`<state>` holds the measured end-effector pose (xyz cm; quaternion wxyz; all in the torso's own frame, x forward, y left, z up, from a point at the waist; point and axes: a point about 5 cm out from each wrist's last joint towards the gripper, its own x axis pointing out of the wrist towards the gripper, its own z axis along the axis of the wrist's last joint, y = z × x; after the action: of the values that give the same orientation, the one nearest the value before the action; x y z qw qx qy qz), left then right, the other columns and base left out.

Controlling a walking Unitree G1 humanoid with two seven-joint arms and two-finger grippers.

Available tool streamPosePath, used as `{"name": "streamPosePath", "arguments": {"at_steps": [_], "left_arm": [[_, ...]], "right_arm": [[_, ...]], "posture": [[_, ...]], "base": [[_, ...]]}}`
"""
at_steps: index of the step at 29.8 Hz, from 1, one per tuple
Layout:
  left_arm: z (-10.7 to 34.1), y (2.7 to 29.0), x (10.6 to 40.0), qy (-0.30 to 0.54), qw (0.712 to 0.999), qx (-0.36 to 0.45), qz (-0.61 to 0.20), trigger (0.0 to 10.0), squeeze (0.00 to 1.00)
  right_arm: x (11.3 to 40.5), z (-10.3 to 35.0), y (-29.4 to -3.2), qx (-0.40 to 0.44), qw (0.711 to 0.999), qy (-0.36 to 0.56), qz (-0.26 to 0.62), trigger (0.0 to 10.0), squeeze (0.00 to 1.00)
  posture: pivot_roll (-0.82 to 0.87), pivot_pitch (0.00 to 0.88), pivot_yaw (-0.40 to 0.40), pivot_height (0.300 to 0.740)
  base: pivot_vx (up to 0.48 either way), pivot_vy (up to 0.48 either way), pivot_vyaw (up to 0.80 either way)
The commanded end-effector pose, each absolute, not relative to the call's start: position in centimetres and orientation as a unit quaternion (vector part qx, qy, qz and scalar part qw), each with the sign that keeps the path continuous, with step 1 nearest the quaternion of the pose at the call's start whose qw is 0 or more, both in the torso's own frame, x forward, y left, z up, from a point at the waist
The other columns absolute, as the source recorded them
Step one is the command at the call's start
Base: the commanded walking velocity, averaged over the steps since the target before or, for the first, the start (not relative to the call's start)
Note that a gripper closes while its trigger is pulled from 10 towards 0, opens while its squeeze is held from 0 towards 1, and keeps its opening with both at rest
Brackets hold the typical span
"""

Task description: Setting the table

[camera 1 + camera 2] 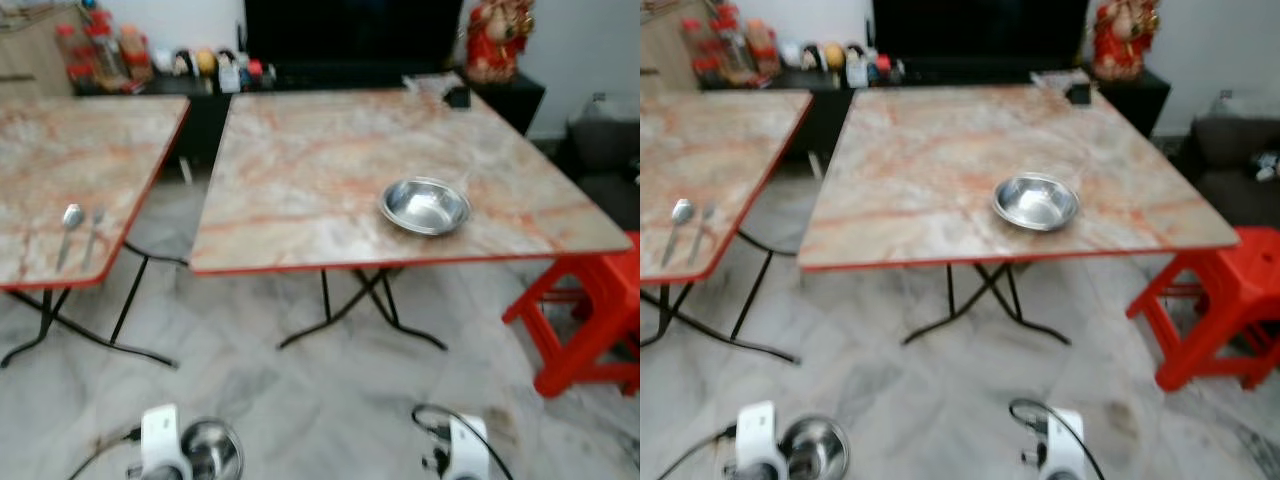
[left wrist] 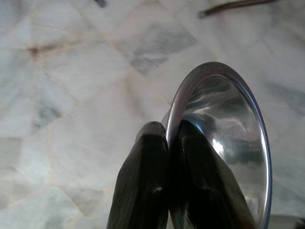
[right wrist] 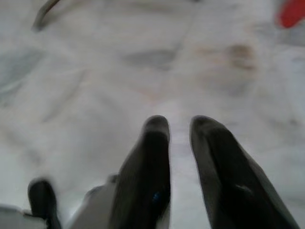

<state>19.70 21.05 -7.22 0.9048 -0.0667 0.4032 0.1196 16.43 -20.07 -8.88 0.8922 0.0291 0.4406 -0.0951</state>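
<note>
**Bowl in hand, short of the table**

My left end effector [image 2: 167, 181] is clamped on the rim of a steel bowl [image 2: 228, 143], one finger inside, one outside, low over the marble floor [image 1: 330, 400]. My right end effector [image 3: 178, 143] hangs empty, fingers slightly parted. A second bowl [image 1: 425, 206] already sits on the near table [image 1: 300, 170]; a spoon [image 1: 68, 228] and fork [image 1: 93, 232] lie on the left table [image 1: 60, 160].

The grip is a thin pinch on a slick rim, so I judge the bowl could swivel or slip as I walk. The red stool [image 1: 590, 310] stands close to my path.

The left wrist view shows the pinch itself; the eye views show both tables.
</note>
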Motion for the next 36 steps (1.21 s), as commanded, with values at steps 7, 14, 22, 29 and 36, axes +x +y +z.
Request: {"name": "streamPosePath", "arguments": {"at_steps": [7,14,22,29,36], "left_arm": [[-7.3,22.2,19.0,0.399,0.905,-0.067,0.133,10.0,0.0],[-7.6,22.5,18.3,0.409,0.9,-0.068,0.134,10.0,0.0],[-7.6,22.8,18.1,0.412,0.898,-0.063,0.138,10.0,0.0],[-7.6,22.8,18.1,0.413,0.899,-0.06,0.136,10.0,0.0],[-7.6,22.9,18.1,0.412,0.899,-0.058,0.136,10.0,0.0]], "right_arm": [[16.9,-8.7,-19.4,0.04,0.896,0.431,-0.095,10.0,0.0],[16.9,-8.8,-19.4,0.037,0.896,0.432,-0.092,10.0,0.0],[16.9,-8.7,-19.4,0.029,0.897,0.432,-0.088,10.0,0.0],[17.0,-8.7,-19.5,0.035,0.897,0.431,-0.093,10.0,0.0],[16.9,-8.7,-19.4,0.037,0.897,0.431,-0.091,10.0,0.0]], "posture": [[0.0,0.0,-0.013,0.74],[0.0,0.0,-0.017,0.74],[0.0,0.0,-0.016,0.74],[0.01,0.0,-0.016,0.74],[0.01,0.0,-0.017,0.74]], "base": [[0.0,0.0,0.0],[0.089,0.0,0.0],[0.428,0.0,0.14],[0.48,0.0,0.08],[0.48,0.0,0.0]]}}
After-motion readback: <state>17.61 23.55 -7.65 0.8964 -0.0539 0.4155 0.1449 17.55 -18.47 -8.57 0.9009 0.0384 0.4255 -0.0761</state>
